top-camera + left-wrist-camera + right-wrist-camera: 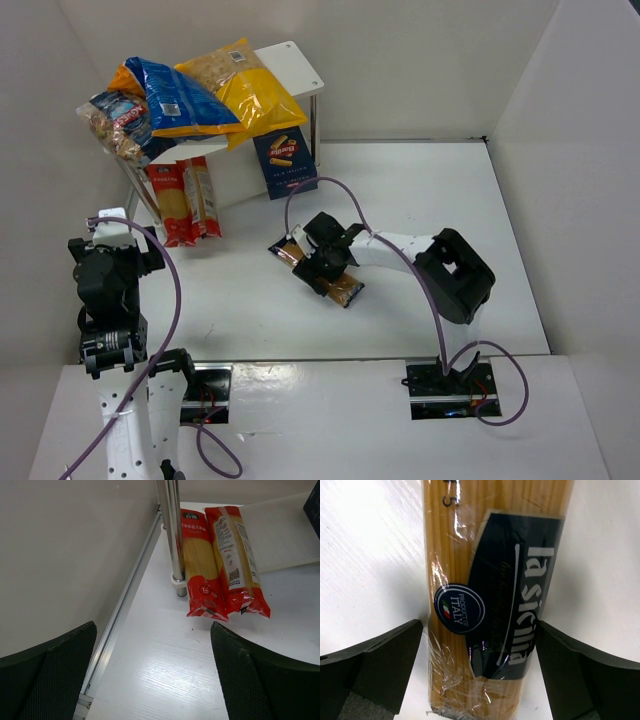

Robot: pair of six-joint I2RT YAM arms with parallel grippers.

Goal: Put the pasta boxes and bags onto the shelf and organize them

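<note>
The left gripper (152, 672) is hanging over the table's (450, 200) left edge, its jaws spread wide and holding nothing. Just beyond it, two red-labelled spaghetti packs (220, 560) are lying side by side on the table. They are touching each other, their far ends are reaching under the white shelf (295, 62), and the left one is sitting against a shiny metal leg (172, 530).

The shelf is standing at the far left corner. Three pillow bags are crowding its top board. A clear bag of pale pasta (112, 125) is overhanging the left end, a blue bag (180, 98) is lying partly across it, and a yellow bag (245, 90) is on the right. A dark blue carton (284, 160) is standing upright below the right end.

Near the table's middle, the right gripper (479, 630) is straddling a clear spaghetti pack (490, 605) that is lying flat and carries a dark label and a round "Product of Italy" badge. Its fingers (395, 655) are flanking the pack closely, with a sliver of table showing on the left, so nothing is being squeezed.
</note>
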